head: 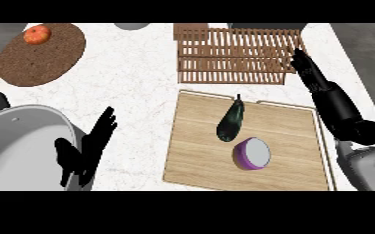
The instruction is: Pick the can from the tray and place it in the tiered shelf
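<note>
The can, purple with a pale top, lies on the wooden tray toward its near right part. A dark eggplant lies just beyond it on the same tray. The slatted wooden tiered shelf stands behind the tray. My right hand is open, fingers stretched toward the shelf's right end, to the right of and beyond the can and holding nothing. At the lower left, my left hand rests open with fingers up, well left of the tray.
A round cork mat at the far left carries an orange fruit. A grey rounded vessel fills the lower left corner beside my left hand. Bare white counter lies between mat and tray.
</note>
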You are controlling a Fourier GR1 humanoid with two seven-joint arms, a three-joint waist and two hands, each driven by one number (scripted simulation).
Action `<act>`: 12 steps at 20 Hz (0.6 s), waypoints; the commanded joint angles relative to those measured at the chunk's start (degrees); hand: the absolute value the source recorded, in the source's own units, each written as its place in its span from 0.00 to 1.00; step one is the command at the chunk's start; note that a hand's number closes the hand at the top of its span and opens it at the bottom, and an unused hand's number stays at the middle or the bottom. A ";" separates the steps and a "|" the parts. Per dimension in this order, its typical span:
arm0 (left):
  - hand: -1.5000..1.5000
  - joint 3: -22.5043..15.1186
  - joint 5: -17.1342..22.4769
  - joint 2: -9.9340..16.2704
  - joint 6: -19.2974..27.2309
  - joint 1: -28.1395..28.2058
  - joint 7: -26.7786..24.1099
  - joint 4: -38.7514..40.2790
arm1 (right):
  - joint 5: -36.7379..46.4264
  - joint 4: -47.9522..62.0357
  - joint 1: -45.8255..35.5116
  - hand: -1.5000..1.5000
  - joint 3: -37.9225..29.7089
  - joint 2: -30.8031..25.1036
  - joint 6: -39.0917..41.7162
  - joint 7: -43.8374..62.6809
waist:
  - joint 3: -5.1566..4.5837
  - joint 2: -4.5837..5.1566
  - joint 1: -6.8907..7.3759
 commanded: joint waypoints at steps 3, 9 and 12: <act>0.50 6.04 1.81 2.46 2.02 -2.91 5.50 1.92 | -0.18 -6.42 6.76 1.00 -7.84 -3.25 -7.00 2.68 | 1.94 -0.88 -1.77; 0.50 9.21 2.23 3.29 2.72 -0.45 12.17 1.13 | 0.22 1.46 22.14 1.00 -16.04 -8.49 -14.18 12.52 | 1.83 -0.95 -3.71; 0.50 11.64 3.30 4.93 -1.13 -2.93 12.90 2.88 | -4.82 -6.39 30.71 0.00 -19.24 -4.75 -12.53 6.37 | 1.94 -0.85 -2.12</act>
